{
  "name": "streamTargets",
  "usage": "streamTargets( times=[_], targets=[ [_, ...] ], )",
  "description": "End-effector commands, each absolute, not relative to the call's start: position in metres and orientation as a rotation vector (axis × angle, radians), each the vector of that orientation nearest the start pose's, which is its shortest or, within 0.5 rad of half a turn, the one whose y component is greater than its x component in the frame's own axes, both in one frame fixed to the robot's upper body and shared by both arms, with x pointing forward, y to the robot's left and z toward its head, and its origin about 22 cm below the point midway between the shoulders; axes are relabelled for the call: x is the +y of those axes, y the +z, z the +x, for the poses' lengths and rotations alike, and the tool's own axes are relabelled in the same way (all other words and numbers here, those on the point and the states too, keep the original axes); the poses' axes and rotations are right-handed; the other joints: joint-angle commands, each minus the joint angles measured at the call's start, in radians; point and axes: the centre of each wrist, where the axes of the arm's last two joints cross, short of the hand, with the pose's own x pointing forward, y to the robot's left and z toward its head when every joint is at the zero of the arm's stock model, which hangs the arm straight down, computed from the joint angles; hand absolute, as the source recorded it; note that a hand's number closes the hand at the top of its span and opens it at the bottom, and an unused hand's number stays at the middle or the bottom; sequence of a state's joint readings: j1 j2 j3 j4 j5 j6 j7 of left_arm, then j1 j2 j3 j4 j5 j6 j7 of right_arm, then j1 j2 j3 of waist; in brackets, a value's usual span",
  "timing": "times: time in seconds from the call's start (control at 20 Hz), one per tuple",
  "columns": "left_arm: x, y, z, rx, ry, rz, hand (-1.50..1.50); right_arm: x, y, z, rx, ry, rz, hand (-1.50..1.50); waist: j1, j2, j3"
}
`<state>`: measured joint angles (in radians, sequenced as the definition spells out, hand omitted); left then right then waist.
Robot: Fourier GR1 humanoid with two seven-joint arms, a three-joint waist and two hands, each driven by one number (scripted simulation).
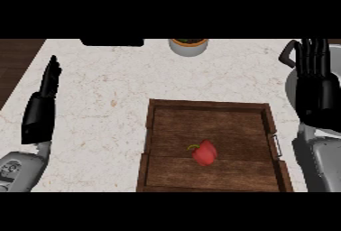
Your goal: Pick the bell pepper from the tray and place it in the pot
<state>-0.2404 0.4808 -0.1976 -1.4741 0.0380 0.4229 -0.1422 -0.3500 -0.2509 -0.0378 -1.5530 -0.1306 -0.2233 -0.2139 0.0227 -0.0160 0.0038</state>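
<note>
A red bell pepper (205,153) with a small green stem lies in the middle of the brown wooden tray (166,178), near the counter's front edge. The grey pot (293,83) shows only partly at the right edge, mostly hidden behind my right hand (318,92), which is raised there with fingers straight and holds nothing. My left hand (41,108) rests at the left, fingers straight and pointing away, well apart from the tray.
A white potted plant (189,46) stands at the back of the marble counter (100,90). A black object (112,42) lies at the back left. Dark wood floor shows beyond the counter's left edge.
</note>
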Motion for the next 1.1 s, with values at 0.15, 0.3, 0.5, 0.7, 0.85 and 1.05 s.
streamTargets(
  times=[0.15,0.3,0.5,0.7,0.85,1.05],
  targets=[
    [0.253,0.069,0.299,-1.81,-0.102,0.312,0.0,-0.192,0.132,0.333,-2.134,0.628,0.222,1.5,0.068,0.029,-0.005],
    [0.25,0.053,0.295,-1.727,-0.087,0.27,0.0,-0.201,0.19,0.329,-2.322,1.185,-0.07,1.5,0.082,-0.001,-0.039],
    [0.253,0.075,0.3,-1.674,-0.002,0.137,0.0,-0.189,0.102,0.355,-2.156,1.147,0.31,-1.5,0.069,0.04,-0.001],
    [0.271,0.077,0.301,-1.645,0.026,0.154,0.0,-0.191,0.109,0.377,-2.231,1.21,0.539,-1.5,0.032,0.03,-0.002],
    [0.266,0.088,0.294,-1.628,0.042,0.182,0.0,-0.196,0.123,0.384,-2.221,1.349,0.598,-1.5,0.008,0.018,-0.003],
    [0.27,0.082,0.306,-1.606,0.06,0.192,0.0,-0.183,0.168,0.389,-2.062,1.628,0.506,-1.5,-0.012,0.018,-0.005]
  ],
)
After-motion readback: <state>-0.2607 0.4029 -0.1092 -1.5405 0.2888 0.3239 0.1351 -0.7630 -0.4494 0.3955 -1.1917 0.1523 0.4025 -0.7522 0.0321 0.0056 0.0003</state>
